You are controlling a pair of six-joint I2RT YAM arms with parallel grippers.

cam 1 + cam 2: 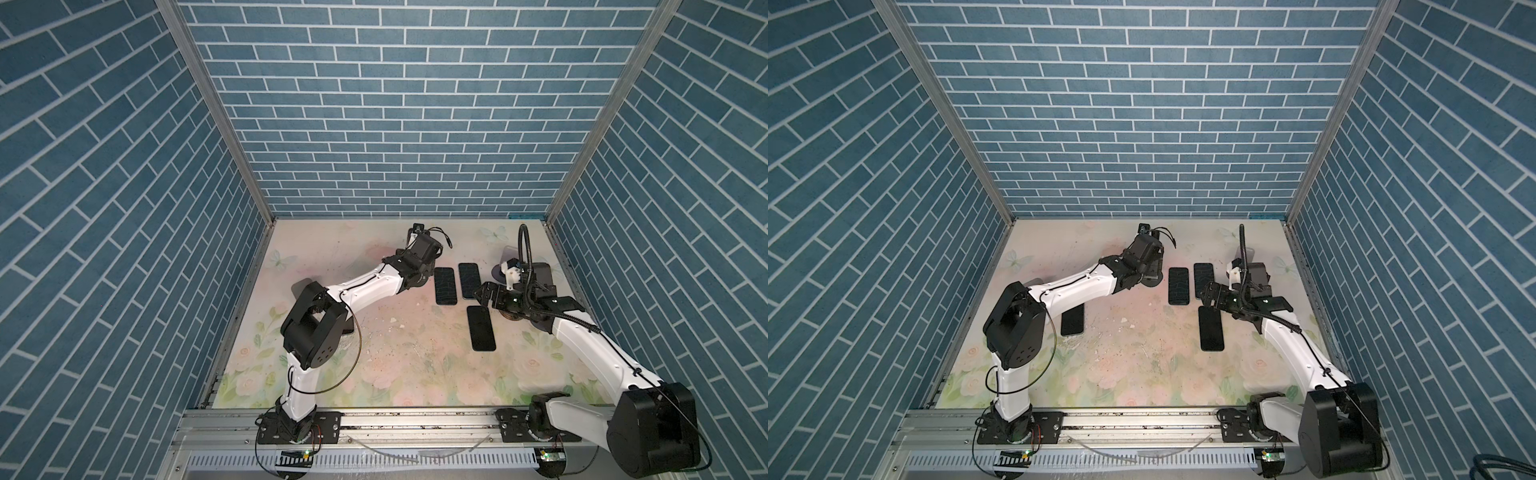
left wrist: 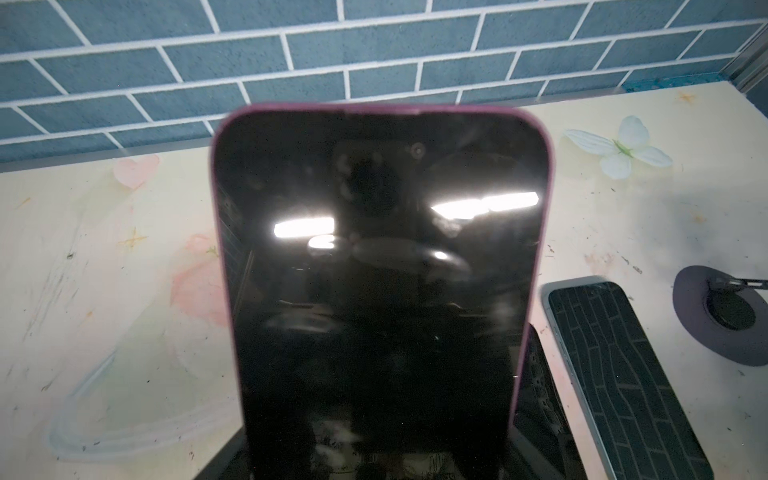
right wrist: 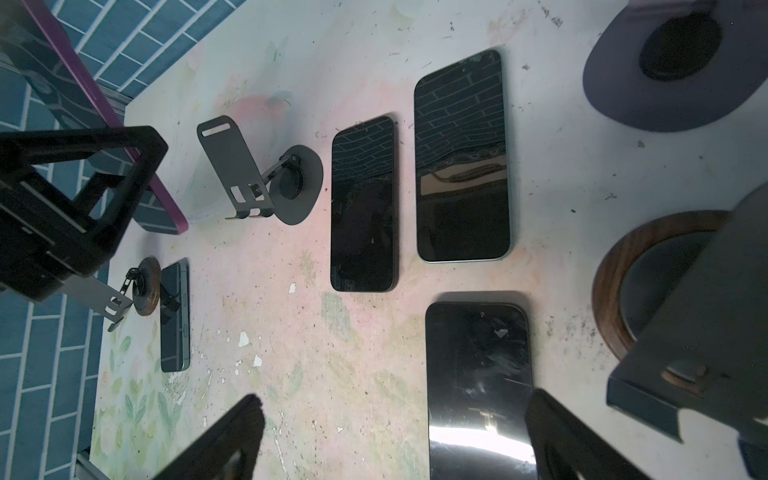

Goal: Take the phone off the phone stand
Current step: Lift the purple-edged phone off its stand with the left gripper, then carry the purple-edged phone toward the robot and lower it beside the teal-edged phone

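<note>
- One pale floral-print tabletop [image 1: 374, 374], scuffed, with blue brick-pattern walls round it.
- left gripper [image 3: 124, 178]: jaws closed in on the purple-cased black-screen phone [image 2: 374, 270], near its lower end. The phone is up in the air, tilted, clear of the table, and fills the left wrist view.
- right gripper [image 3: 395, 403]: jaws spread wide, nothing in them. It hovers over the nearest of the flat phones.
- Four bare black slab phones [image 1: 444, 286] lie flat: three close together mid-table, a fourth one [image 1: 1072, 320] by the left arm's elbow.
- dark grey folding metal stand with round base [image 3: 237, 166]: cradle bare, near the held phone, not touching it. Likely the stand it belongs to.
- Other stands: wood-rimmed round base [image 3: 611, 282] and purple round base [image 3: 648, 99] by the right arm, small wood-based stand [image 3: 145, 291] beside the fourth phone. None is seen holding a phone.
- Progress, my read: mostly done, since the phone is out of the cradle. What's left is to set it down on a free patch of table and let go.
- Writing: no brand, label or text readable anywhere. The screens are dark, showing only brick reflections and lamp glare.
</note>
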